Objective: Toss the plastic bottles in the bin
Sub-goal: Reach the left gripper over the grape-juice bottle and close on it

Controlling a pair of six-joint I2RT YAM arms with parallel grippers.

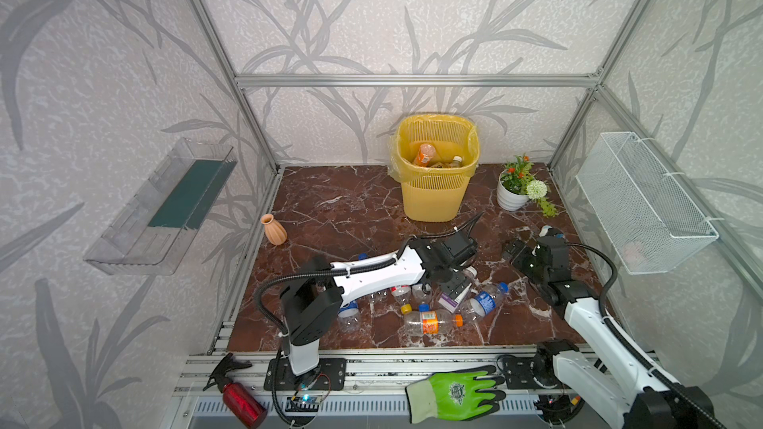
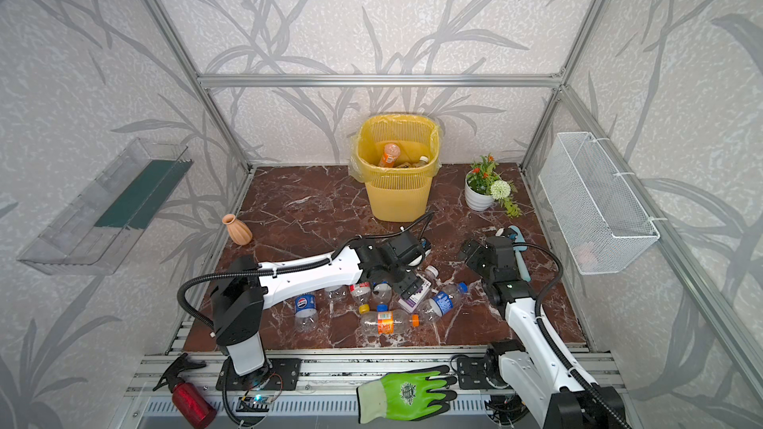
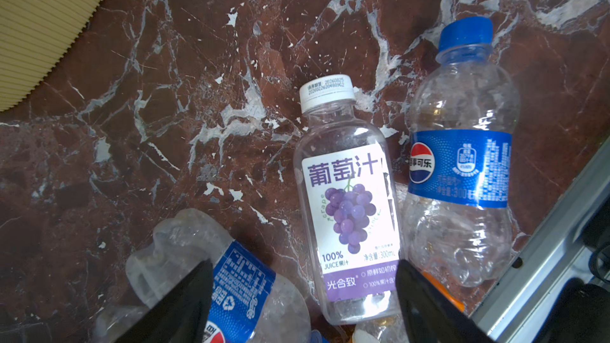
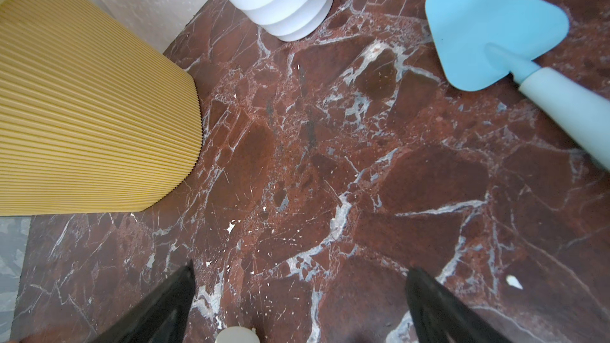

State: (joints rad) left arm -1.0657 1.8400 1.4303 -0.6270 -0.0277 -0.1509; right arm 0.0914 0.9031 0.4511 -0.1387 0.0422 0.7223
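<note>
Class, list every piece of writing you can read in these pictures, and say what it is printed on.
"葡萄汁", "Grape", "100% JUICE果汁", "光合致", "净含量:300mL": label of the grape juice bottle.
"20260825": its white cap; the line below is too small.
"百事可乐": blue label of the Pepsi bottle; rest blurred.
Crushed bottle, orange-label bottle, green glove: print unreadable.
</note>
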